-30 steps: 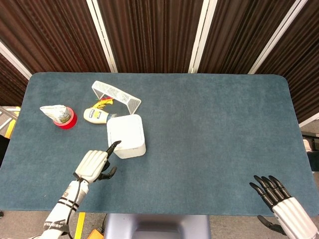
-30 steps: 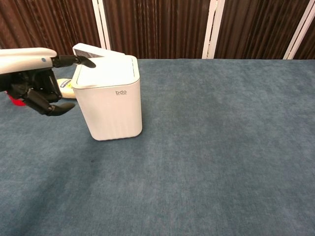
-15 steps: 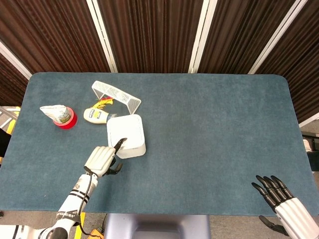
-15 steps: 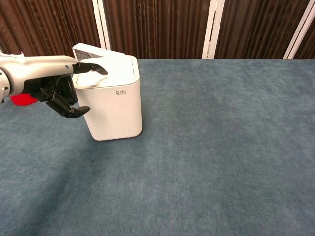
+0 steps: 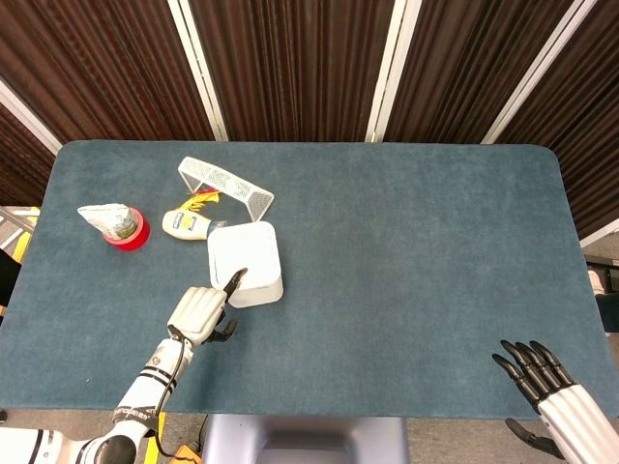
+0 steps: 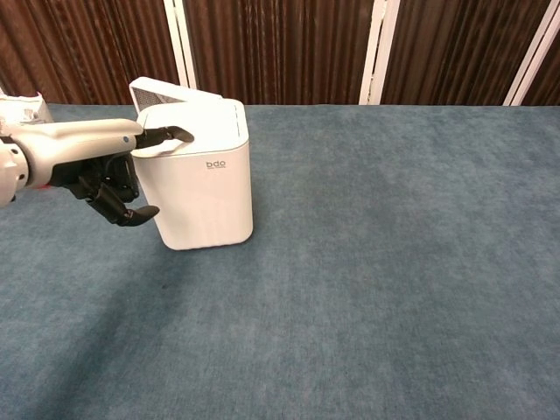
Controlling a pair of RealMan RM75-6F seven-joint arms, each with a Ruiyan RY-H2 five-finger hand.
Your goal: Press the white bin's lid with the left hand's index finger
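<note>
The white bin (image 5: 246,263) stands left of the table's middle, its flat lid (image 6: 199,121) facing up. My left hand (image 5: 198,313) is at the bin's near left side. Its index finger (image 6: 166,135) stretches out over the lid's near left part, and the tip touches the lid surface. The other fingers (image 6: 121,204) curl under the palm beside the bin's wall and hold nothing. My right hand (image 5: 545,381) hovers at the table's near right edge with its fingers spread and nothing in them. It does not show in the chest view.
A white mesh basket (image 5: 225,184) lies tipped just behind the bin. A yellow packet (image 5: 188,223) sits beside it. A red roll (image 5: 130,235) with a crumpled bag (image 5: 110,219) on it sits at the far left. Blue carpet (image 5: 416,261) covers the table.
My left hand has moved down. Its index fingertip came down onto the lid. The right hand barely moved.
</note>
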